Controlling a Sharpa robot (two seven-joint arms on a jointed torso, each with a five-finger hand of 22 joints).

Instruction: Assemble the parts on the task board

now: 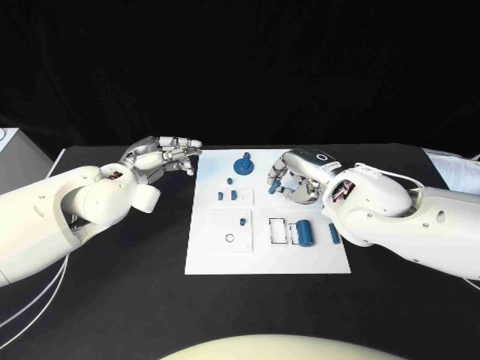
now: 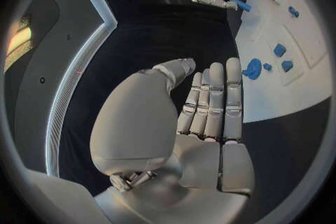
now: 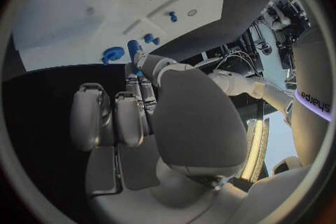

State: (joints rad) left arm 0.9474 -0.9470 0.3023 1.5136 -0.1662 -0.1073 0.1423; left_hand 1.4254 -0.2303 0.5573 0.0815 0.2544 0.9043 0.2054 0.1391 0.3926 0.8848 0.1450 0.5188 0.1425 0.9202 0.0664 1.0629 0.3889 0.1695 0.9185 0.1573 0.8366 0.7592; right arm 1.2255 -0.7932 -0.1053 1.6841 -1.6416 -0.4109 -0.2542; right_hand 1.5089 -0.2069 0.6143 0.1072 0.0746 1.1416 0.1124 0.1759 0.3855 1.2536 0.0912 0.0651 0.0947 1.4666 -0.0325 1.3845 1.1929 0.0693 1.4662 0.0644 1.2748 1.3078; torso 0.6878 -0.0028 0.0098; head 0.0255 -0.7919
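R hand (image 1: pixel 291 178) is over the board (image 1: pixel 267 255)'s far right part, pinching a small blue peg (image 1: pixel 272 187) between thumb and finger; the right wrist view shows the peg at its fingertips (image 3: pixel 133 50). L hand (image 1: pixel 162 158) hovers over the black counter (image 1: pixel 110 300) just beside the board's far left corner, holding nothing, fingers (image 2: pixel 213 98) straight and side by side. On the board: round blue knob (image 1: pixel 244 164) at the far edge, small blocks (image 1: pixel 228 195) mid-left, blue cylinder (image 1: pixel 304 232) and bar (image 1: pixel 333 233) at right.
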